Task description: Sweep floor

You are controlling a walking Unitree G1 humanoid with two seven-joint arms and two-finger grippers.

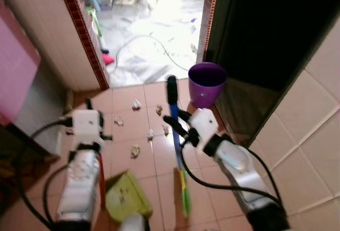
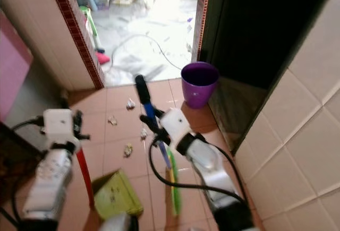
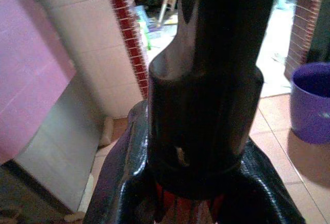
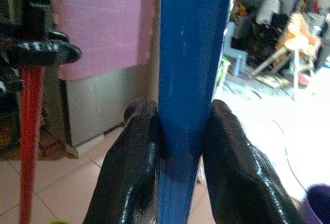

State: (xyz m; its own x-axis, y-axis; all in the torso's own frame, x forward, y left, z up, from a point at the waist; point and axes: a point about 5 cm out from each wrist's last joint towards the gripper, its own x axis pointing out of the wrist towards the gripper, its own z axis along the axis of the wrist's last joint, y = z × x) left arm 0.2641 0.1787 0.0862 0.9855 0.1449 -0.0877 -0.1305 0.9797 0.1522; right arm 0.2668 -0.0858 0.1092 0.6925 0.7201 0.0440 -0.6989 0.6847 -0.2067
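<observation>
My right gripper (image 1: 173, 122) is shut on the blue handle of a broom (image 1: 176, 138), also close up in the right wrist view (image 4: 181, 131). The broom's green bristles (image 1: 185, 195) rest on the terracotta tiles between my arms. My left gripper (image 1: 88, 112) is shut on the black-capped red handle (image 2: 83, 170) of a green dustpan (image 1: 125, 196). That dustpan sits on the floor near my feet. The grip fills the left wrist view (image 3: 202, 147). Several crumpled paper scraps (image 1: 136, 151) lie ahead of the dustpan, towards the doorway.
A purple bin (image 1: 206, 84) stands by the dark door (image 1: 265, 24) on the right. Tiled walls close in on both sides, with a pink foam mat (image 1: 16, 66) at left. Beyond the doorway a cable (image 1: 139, 41) lies on bright marbled floor.
</observation>
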